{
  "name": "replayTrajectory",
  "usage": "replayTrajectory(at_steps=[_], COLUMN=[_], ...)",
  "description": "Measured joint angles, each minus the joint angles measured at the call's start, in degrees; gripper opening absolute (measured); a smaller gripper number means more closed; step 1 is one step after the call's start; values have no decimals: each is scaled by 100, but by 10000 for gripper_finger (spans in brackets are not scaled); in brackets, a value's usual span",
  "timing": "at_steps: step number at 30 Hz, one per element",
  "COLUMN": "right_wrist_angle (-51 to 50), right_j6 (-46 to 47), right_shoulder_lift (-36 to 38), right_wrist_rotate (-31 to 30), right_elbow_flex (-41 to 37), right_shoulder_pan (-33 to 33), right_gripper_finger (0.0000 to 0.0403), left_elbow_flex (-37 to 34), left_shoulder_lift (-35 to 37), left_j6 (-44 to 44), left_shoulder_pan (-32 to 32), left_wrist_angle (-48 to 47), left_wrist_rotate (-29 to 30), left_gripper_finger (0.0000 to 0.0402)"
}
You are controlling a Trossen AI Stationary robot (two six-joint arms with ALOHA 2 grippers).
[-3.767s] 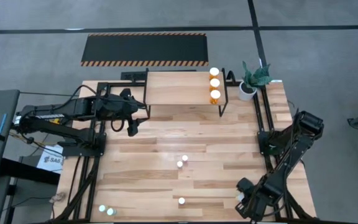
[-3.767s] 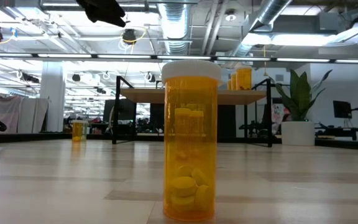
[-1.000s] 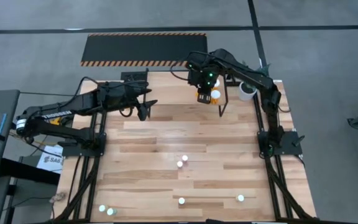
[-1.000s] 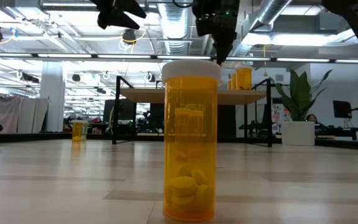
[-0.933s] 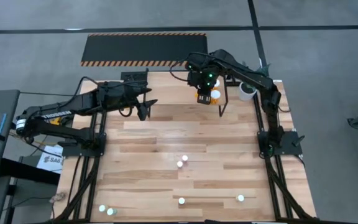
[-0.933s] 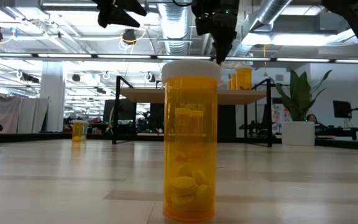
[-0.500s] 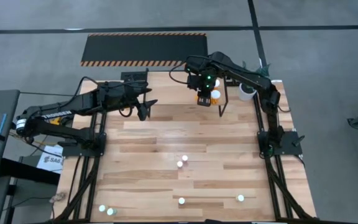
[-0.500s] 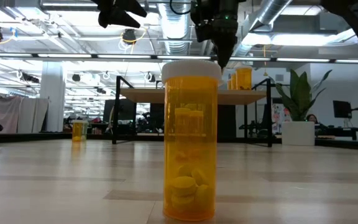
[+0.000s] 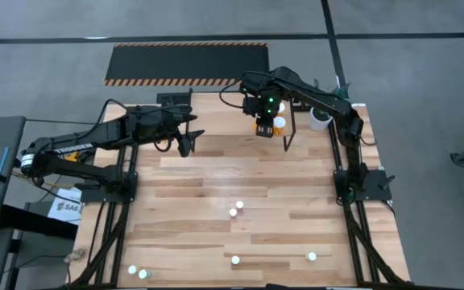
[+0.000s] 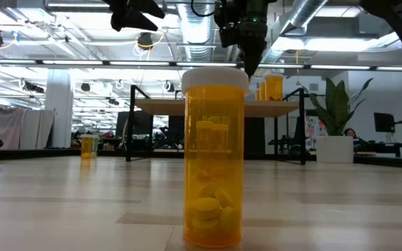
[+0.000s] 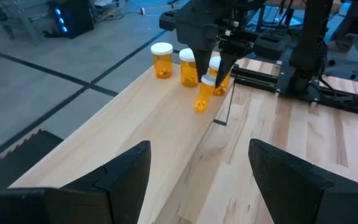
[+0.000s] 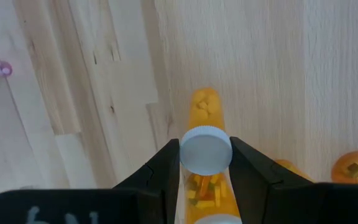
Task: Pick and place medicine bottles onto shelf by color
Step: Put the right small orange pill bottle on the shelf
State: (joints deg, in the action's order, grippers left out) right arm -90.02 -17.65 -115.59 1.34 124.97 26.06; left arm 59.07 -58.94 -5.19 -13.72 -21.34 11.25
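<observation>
- We see the right gripper (image 9: pixel 265 122) reaching over the shelf (image 9: pixel 224 113) at the far side of the worktop (image 9: pixel 216 185), its fingers (image 12: pixel 160 171) clamped on an orange bottle (image 11: pixel 202 93) with a white cap.
- In the left wrist view this held bottle hangs tilted over the front edge of the shelf top, just beside the row already there.
- In the right wrist view the white cap sits squarely between the two dark fingers, with the light wood below it.
- Three orange bottles stand on the shelf near its right end; the left wrist view shows them as one (image 11: pixel 161 60), a second (image 11: pixel 188 66) and a third (image 11: pixel 219 73) partly hidden by the gripper.
- The left gripper (image 9: pixel 187 140) hovers above the worktop beside the left end of the shelf, its fingers (image 11: pixel 123 174) spread wide apart and holding nothing.
- On the open worktop we count a pair of white-capped bottles (image 9: pixel 236 209) close together near the middle, one (image 9: pixel 235 260) nearer the front edge, and one with a greenish look (image 9: pixel 312 257) to its right.
- Two more greenish bottles (image 9: pixel 137 272) stand at the front left corner.
- In the low view a large orange bottle (image 10: pixel 214 157) with pills in its bottom part stands upright close to the camera.
- A potted plant (image 9: pixel 322 113) stands just right of the shelf.
</observation>
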Motion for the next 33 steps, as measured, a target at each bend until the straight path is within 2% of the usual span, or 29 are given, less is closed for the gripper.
replayTrajectory(at_steps=[18, 33], right_wrist_angle=[0, 1], right_j6=[24, 105], right_shoulder_lift=[0, 2], right_wrist_rotate=[-24, -32], right_elbow_flex=[0, -2], right_shoulder_pan=[31, 230], right_gripper_finger=[160, 158], left_elbow_flex=[0, 0], left_shoulder_lift=[0, 0], left_j6=[39, 4], left_shoulder_pan=[0, 0], left_wrist_angle=[-22, -22], left_wrist_rotate=[-52, -149], left_gripper_finger=[258, 258])
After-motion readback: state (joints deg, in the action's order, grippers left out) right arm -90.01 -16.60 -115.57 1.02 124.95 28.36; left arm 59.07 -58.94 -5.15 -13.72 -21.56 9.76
